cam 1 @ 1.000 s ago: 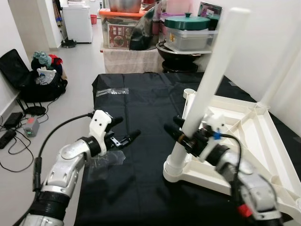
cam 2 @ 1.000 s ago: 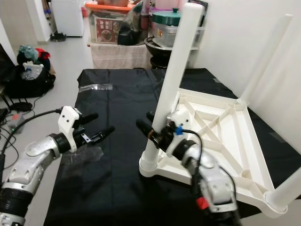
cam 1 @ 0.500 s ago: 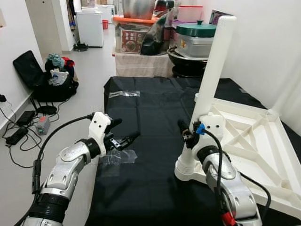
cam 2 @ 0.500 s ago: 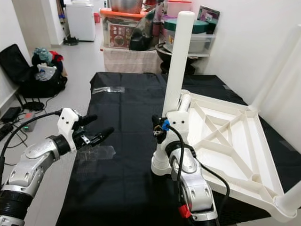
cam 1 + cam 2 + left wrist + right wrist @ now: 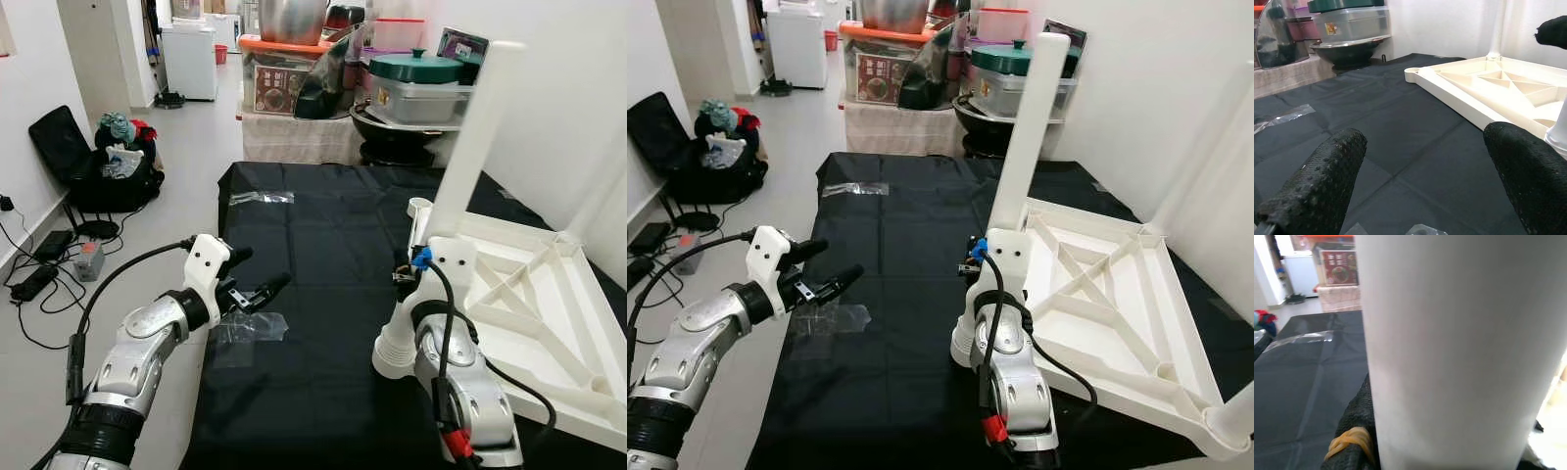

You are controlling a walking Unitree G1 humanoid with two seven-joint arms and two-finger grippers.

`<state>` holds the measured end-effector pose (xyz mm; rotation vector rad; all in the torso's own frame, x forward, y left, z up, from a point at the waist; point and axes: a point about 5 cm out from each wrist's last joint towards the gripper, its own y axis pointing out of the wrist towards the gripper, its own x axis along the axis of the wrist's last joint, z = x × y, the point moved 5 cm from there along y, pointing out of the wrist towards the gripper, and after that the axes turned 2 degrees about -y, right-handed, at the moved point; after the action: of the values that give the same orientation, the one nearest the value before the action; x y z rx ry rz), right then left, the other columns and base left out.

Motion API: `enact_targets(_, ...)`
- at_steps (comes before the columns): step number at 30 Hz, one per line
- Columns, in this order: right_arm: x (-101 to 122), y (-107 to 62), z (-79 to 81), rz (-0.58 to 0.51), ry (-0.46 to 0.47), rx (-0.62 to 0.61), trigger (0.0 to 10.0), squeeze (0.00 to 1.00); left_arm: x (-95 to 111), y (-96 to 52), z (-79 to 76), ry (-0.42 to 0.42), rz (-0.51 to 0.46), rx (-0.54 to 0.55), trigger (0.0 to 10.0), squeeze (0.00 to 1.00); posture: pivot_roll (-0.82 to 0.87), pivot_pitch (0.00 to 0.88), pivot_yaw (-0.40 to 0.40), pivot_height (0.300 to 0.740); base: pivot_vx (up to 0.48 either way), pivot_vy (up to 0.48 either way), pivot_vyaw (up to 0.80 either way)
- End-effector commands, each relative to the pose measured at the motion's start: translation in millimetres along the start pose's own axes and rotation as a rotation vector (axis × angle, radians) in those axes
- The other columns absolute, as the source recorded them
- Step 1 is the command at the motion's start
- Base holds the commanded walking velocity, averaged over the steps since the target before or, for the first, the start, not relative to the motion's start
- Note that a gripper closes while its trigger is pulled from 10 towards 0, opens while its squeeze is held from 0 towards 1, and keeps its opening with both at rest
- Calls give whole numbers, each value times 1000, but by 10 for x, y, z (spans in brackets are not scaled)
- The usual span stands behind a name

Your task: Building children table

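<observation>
**Q:** What's your feed showing? Where's the table?

**Me:** I've got the white plastic table [image 5: 1097, 284] lying upside down on the black sheet [image 5: 901, 225], off to about 3 o'clock from centre in the head cams. Underside is all ribs and triangular pockets. One white leg [image 5: 1029, 127] stands up out of the near corner socket, tilting a bit toward 1 o'clock.

**Q:** And the grippers?

**Me:** Right gripper [image 5: 407, 279] is up against that leg low down, just above the socket. The head views only give me the white wrist housing and a bit of black finger; the arm covers the rest. The right wrist cam is more help: the leg [image 5: 1459, 347] is huge and right up against the lens, with a black finger [image 5: 1354, 431] wearing a yellow rubber band pressed to its side. So I read it as clamped on the leg, though the second finger is hidden behind it.

Left gripper [image 5: 257, 279] hovers over the sheet at roughly 9 o'clock of the table, well apart from it, fingers spread wide with nothing between. Its wrist cam shows both textured fingertips [image 5: 1317, 186] apart, plus the table's far rim [image 5: 1449, 93], which the head cams show from above.

**Q:** Anything murky?

**Me:** Clear plastic wrap [image 5: 245, 328] lies under the left gripper, hard to make out. A second leg's end [image 5: 1225, 426] at the 5 o'clock corner is cut off by the frame.
</observation>
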<state>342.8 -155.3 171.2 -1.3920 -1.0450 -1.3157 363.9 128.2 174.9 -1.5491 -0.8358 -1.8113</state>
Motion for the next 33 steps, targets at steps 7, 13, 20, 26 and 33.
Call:
enact_targets(7, -353, -11, -176, 84, -41, 7, 0, 0, -10, 34, 11, 13, 6, 9, 10000, 0, 53, 0, -73, 740, 0, 0, 0)
enact_targets(13, -106, -156, 230, -107, -50, 296, 0, 0, -11, 26, 1, 11, 7, 7, 10000, 0, 52, 0, -72, 740, 0, 0, 0)
enact_targets(20, -233, -234, 324, -83, -43, 409, 0, 0, -8, 23, -12, 11, 8, 3, 10000, 0, 53, 0, -72, 740, 0, 0, 0)
enact_targets(26, -355, -169, 300, -19, 4, 426, 0, 0, 8, 38, -42, 11, 6, -3, 10000, 0, 56, 0, -70, 740, 0, 0, 0)
enact_targets(33, 233, 91, 181, -191, -77, 494, 0, 0, 43, 58, -46, 15, 0, -13, 10000, 0, 53, 0, -68, 740, 0, 0, 0)
